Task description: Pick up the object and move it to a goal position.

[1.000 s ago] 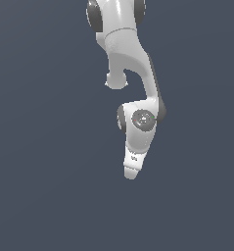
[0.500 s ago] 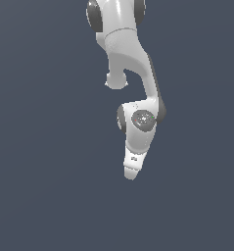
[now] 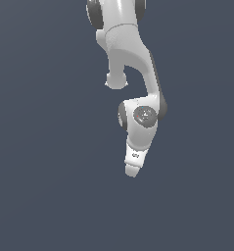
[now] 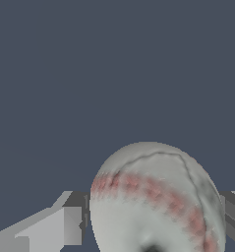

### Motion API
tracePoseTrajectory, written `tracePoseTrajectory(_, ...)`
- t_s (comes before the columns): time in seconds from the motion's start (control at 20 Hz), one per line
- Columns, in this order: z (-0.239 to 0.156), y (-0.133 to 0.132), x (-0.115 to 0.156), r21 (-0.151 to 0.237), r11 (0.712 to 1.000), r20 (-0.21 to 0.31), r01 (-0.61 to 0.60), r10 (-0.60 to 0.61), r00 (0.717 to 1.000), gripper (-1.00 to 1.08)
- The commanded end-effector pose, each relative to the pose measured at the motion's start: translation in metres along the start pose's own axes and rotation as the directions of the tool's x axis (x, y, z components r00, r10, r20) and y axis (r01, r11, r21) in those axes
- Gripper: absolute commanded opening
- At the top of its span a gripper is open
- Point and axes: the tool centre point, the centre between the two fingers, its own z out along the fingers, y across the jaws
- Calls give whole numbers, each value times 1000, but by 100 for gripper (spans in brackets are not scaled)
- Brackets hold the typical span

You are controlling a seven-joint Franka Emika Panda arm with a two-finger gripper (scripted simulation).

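Wrist view is showing the gripper (image 4: 153,221) clenching the baseball (image 4: 156,199) between its fingers (image 4: 72,224), so carrying appears underway, next calling for steady travel toward the unseen goal

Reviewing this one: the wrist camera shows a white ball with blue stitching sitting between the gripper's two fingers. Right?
Not quite: the stitching is red, not blue. The wrist view shows the off-white ball with red stitch marks, between the fingers of the gripper.

We see a matt, leather-like off-white ball (image 4: 156,197) with faded red stitching between the claw's (image 4: 153,216) flat grey fingers (image 4: 72,224); the arm (image 3: 138,59) looks glossy white plastic.
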Motion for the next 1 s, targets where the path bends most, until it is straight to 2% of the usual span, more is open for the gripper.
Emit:
tracePoseTrajectory(0.0,-9,-5,2,-3,1000,-1,0,0,1000,-100)
tracePoseTrajectory(0.4,-53,-37,13,-4,1000,1,1,-1,1000,-100)
tracePoseTrajectory(0.95,-143,-104,35,-4,1000,3,1,-1,1000,-100)
